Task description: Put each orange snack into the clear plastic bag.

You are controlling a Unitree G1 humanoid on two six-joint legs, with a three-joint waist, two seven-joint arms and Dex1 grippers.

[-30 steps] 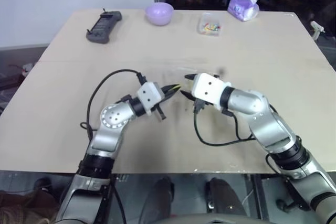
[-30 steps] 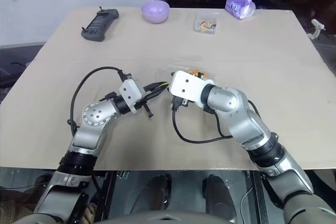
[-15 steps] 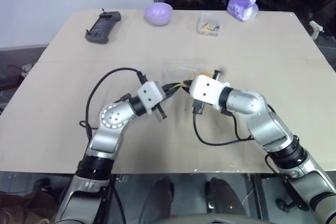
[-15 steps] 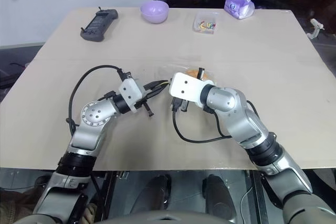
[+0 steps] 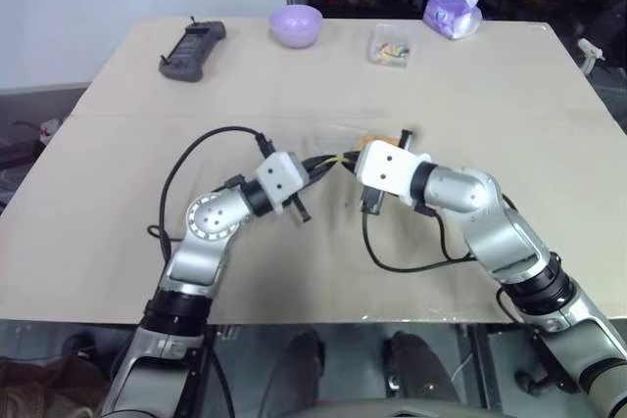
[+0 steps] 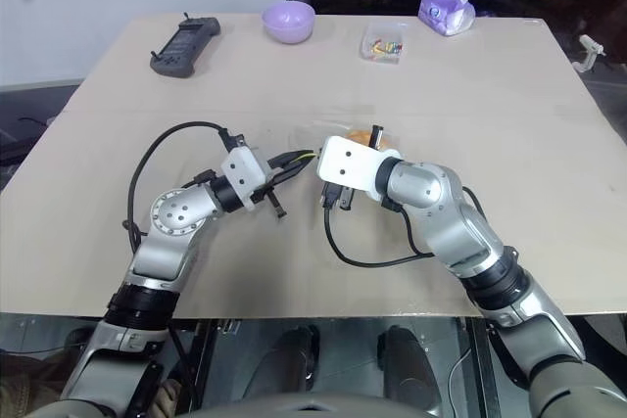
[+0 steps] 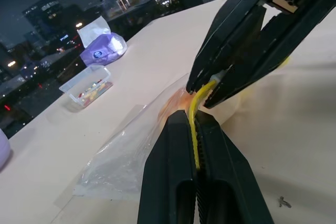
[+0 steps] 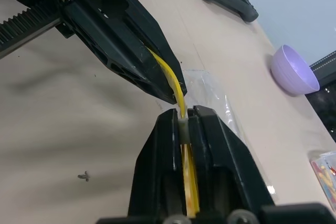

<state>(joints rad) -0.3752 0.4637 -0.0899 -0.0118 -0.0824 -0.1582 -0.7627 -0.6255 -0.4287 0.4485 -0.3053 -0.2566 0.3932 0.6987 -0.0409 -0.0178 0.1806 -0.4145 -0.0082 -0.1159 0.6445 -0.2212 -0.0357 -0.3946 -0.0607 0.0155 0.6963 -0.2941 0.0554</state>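
Observation:
The clear plastic bag lies crinkled at the middle of the table, its yellow strip lifted off the surface. My left gripper is shut on one end of that strip. My right gripper is shut on the strip right beside it, so the fingertips of both nearly meet. The orange snack sits just behind the right gripper. Its orange colour shows through the bag's film close to the strip. Most of the bun is hidden by the right hand.
Along the table's far edge stand a black handheld controller, a lilac bowl, a small clear box of coloured bits and a purple tissue pack. Bare tabletop stretches out to both sides of the arms.
My right gripper, open around the yellow strip a second ago, has shut on it. The left gripper kept its grip and neither hand shifted.

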